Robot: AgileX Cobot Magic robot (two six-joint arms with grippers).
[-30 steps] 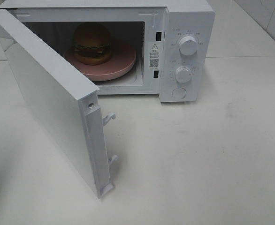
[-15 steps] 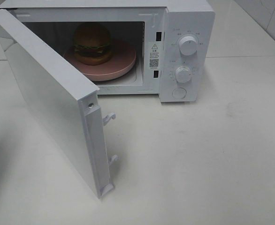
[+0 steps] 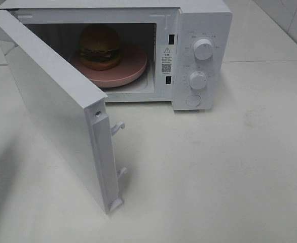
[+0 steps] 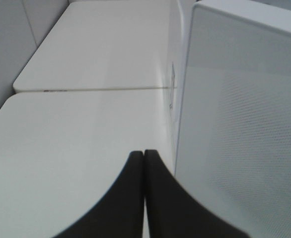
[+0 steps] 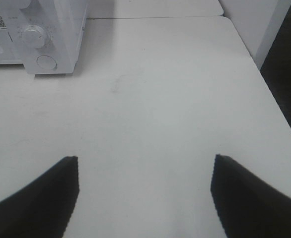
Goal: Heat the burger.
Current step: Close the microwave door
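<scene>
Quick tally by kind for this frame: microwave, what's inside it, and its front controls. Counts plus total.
Microwave: 1
Burger: 1
Pink plate: 1
Dial knobs: 2
Round button: 1
Total: 6

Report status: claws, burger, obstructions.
Left claw shut, empty, beside microwave door. Right claw open, empty. Burger on pink plate inside microwave. Door wide open, not yet closed.
</scene>
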